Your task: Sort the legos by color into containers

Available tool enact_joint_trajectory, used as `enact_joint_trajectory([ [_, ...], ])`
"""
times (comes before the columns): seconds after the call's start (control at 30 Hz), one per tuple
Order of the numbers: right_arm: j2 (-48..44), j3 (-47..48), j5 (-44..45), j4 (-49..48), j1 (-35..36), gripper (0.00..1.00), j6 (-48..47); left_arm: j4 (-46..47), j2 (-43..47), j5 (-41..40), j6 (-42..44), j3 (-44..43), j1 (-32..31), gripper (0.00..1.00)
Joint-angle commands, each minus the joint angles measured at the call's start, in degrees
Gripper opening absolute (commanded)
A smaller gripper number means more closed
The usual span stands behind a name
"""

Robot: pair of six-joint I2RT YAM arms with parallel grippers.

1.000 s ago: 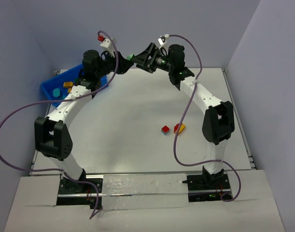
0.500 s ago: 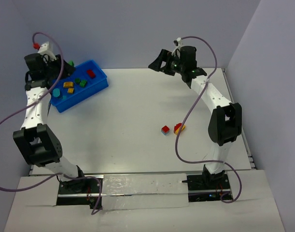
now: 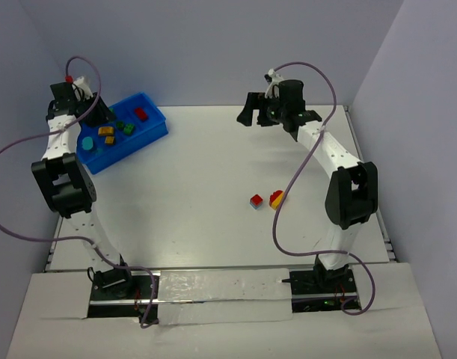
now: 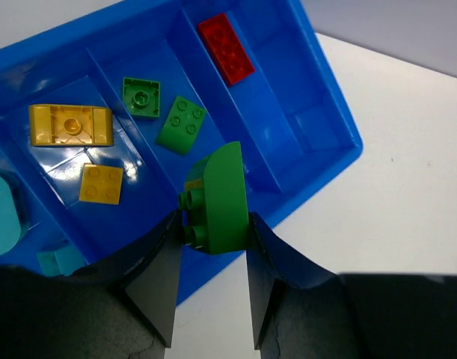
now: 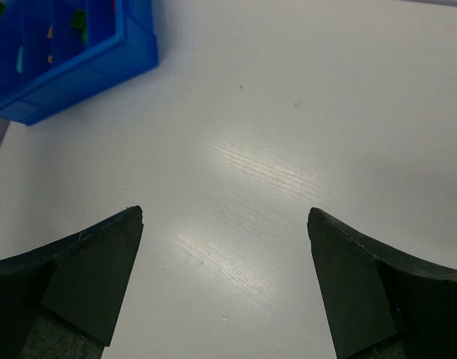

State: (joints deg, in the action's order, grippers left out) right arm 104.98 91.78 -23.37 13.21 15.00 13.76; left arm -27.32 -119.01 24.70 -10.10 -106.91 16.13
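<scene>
— Currently left gripper (image 4: 212, 224) pinches a small green curved plastic brick (image 4: 222, 191) by its flat sides, right over the bright blue divided plastic bin (image 4: 334, 112). Right gripper (image 5: 224, 224) spread, empty.
— Looks light, stiff, slick; flat sides suit. Green bricks (image 4: 180, 125) lie just ahead.

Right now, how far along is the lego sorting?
Done: a red brick, two green bricks, yellow bricks and a teal piece lie in separate compartments of the blue bin. In hand: the left gripper holds a curved green brick over the bin. Left: loose bricks on the table; the right gripper is open, empty.
</scene>
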Motion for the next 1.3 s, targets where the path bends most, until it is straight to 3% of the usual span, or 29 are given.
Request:
enact_joint_trajectory([
  [0.0,-4.94,-1.49,3.21,0.41,-0.49,0.99,-4.25,0.06,-4.19,-0.02,0.43,-7.79,-0.81,0.0],
  [0.37,-5.07,-2.24,4.9,1.77,-0.67,1.0,-7.17,-0.72,-11.07,-4.74,-0.18,-12.51,-4.35,0.06],
  [0.63,-5.8,-3.75,3.41,3.97,-1.33,1.0,-11.08,-0.92,-11.15,-7.84,0.25,-11.43,-4.14,0.07],
  [0.77,-5.49,-2.98,3.36,6.25,-1.38,1.0,-12.97,-1.5,-11.17,-7.05,0.59,-11.39,-4.27,0.36],
  [0.87,-5.93,-2.04,2.37,12.0,-1.55,0.98,-20.42,-1.95,-10.81,-6.69,1.22,-11.48,-4.26,0.53],
  [1.07,-5.49,0.56,1.75,23.87,-2.34,0.9,-27.72,-2.45,-9.75,-6.95,1.66,-12.36,-4.27,0.7],
  [1.27,-6.51,1.44,0.18,34.23,-4.6,0.82,-36.65,-3.72,-8.25,-6.34,2.45,-15.47,-4.23,0.73],
])
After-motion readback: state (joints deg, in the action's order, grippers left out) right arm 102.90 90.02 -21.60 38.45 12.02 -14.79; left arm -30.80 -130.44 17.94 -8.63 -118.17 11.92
